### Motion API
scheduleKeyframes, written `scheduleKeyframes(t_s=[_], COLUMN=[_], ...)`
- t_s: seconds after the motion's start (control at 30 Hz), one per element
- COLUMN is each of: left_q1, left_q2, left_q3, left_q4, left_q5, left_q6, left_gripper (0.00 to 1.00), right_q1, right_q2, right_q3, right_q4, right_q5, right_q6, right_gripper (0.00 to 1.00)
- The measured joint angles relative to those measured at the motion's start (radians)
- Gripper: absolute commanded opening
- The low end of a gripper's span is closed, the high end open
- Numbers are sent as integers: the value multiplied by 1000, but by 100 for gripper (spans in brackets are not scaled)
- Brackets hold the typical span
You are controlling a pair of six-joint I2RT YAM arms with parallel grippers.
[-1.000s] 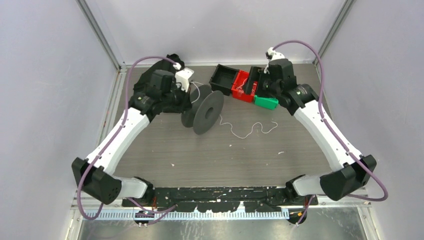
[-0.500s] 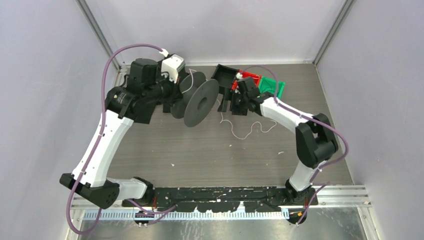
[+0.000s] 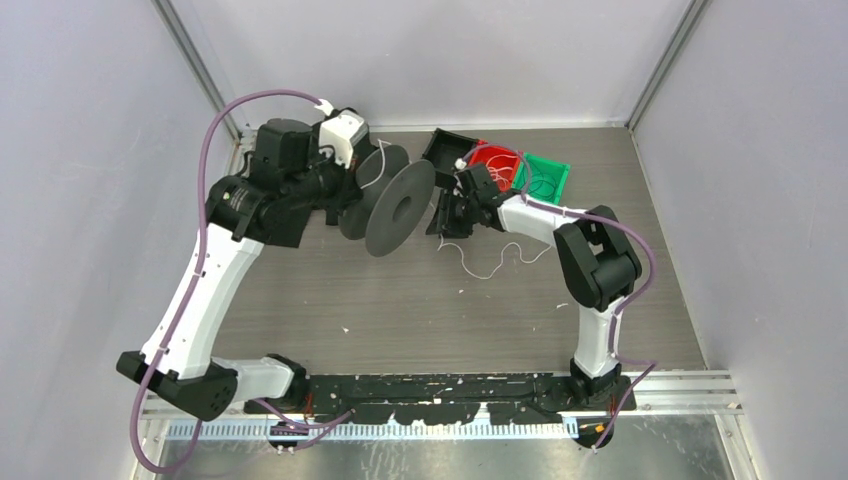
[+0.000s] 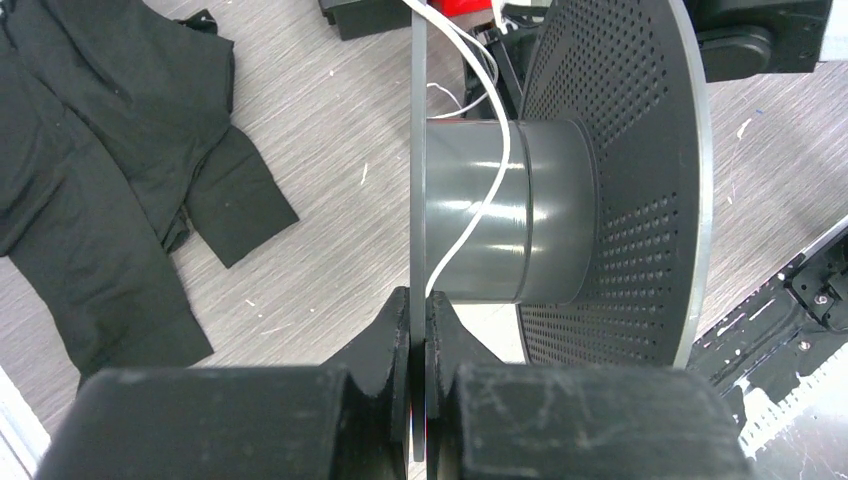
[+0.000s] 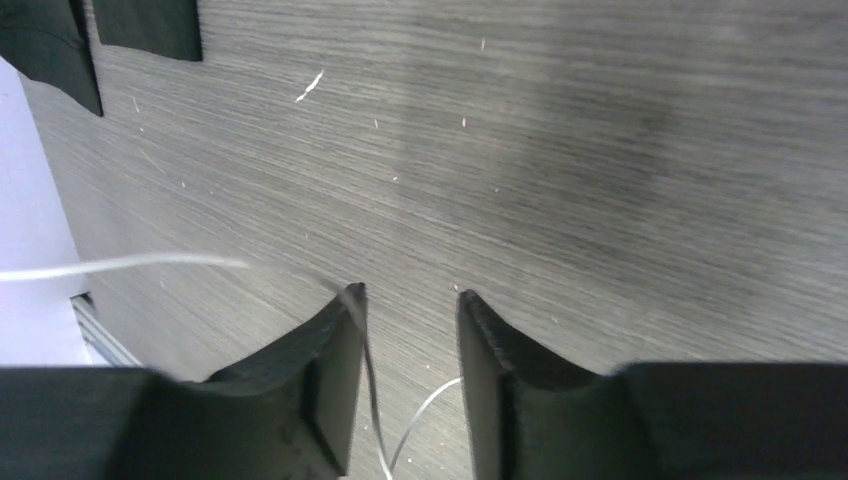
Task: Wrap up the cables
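The bases of the two arms (image 3: 240, 375) sit at the bottom of the top view, on the near edge of the table (image 3: 400, 300). Further in, right of centre, a loose part of the white cable (image 3: 487, 265) lies on the table in wavy curls. Its upper left end rises towards the right tool (image 3: 446, 215), which hangs low over the table just beside the spool (image 3: 400, 205).

In the right wrist view the two fingers (image 5: 330, 370) of this tool stand apart, with bare table between them. One thin strand of the cable runs down along the inner side of the finger at the left of the frame. A second strand curves up in the gap at the bottom edge. The fingers are not clamped on it; I cannot tell if a strand touches them.

Left of centre in the top view, the left tool (image 4: 418, 335) is pressed together on the thin flange of the dark grey spool and holds it with the axis about level. In the left wrist view the cable crosses the spool core from the top centre down to the fingertips. The other flange, at the right, is full of small holes. A black cloth (image 4: 110, 170) lies on the table at the left of this frame.

At the far side, upper centre of the top view, stand a black bin (image 3: 445, 148), a red bin (image 3: 490, 158) and a green bin (image 3: 545, 175). More white cable shows in the red bin.
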Motion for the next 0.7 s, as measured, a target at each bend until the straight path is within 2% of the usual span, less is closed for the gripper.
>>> scheduleKeyframes(t_s=[0.07, 0.1, 0.33, 0.57, 0.7], left_q1=[1, 2, 15, 61, 98], left_q2=[-8, -11, -32, -66, -66], left_q3=[0, 0, 1, 1, 0], left_q4=[0, 0, -1, 2, 24], left_q5=[-3, -5, -7, -6, 10], left_q6=[0, 0, 4, -3, -58], left_gripper=[0, 0, 0, 0, 0], right_q1=[0, 0, -33, -265, -260], right_q2=[14, 16, -14, -272, -315], right_q3=[0, 0, -25, -197, -197], right_q4=[0, 0, -7, -22, -26], right_q5=[-23, -31, 2, 129, 151], right_q6=[11, 12, 14, 36, 29], right_gripper=[10, 2, 0, 0, 1])
